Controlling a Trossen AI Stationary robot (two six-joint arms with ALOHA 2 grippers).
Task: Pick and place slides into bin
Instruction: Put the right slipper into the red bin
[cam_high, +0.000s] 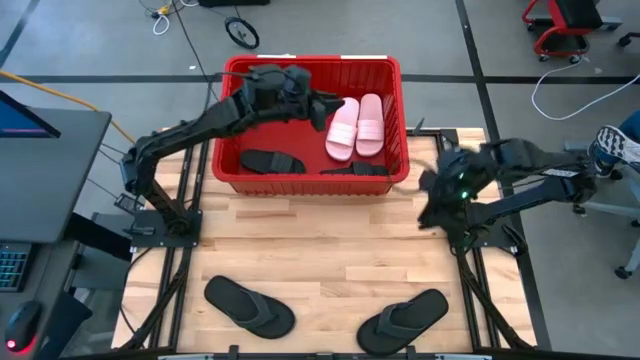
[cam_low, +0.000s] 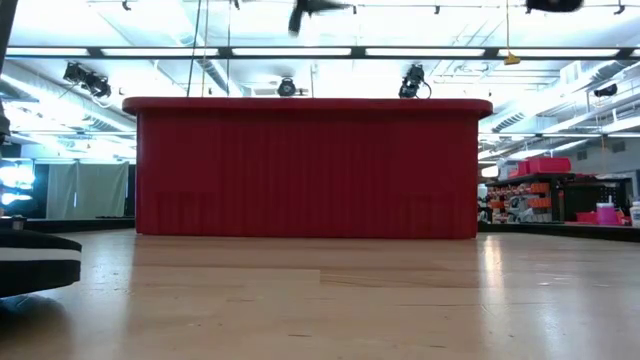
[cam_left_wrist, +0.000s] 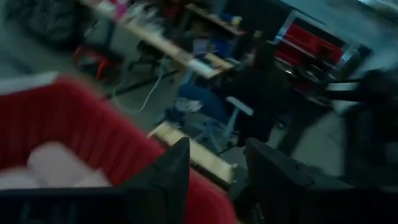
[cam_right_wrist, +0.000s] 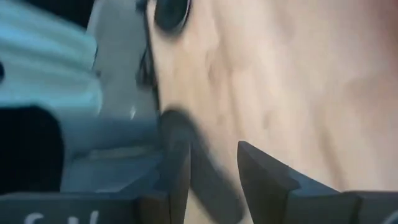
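The red bin (cam_high: 230, 165) is set at the table's far edge, with two pink slides (cam_high: 357, 126) and two black slides (cam_high: 271, 161) lying inside. The left gripper (cam_high: 330, 105), empty with fingers parted, is held over the bin just beside the pink pair. Two black flip-flops (cam_high: 250, 305) are left at the near edge, well apart from the right gripper (cam_high: 432, 205), also parted and empty.

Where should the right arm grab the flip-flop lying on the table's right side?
Likely the thong strap of the right flip-flop, coming straight down: it lies flat, sole down, and the raised strap gives the right gripper fingers something to close around.

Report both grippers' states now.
Left gripper: open, empty, above the red bin.
Right gripper: open, empty, above the table beside the bin.
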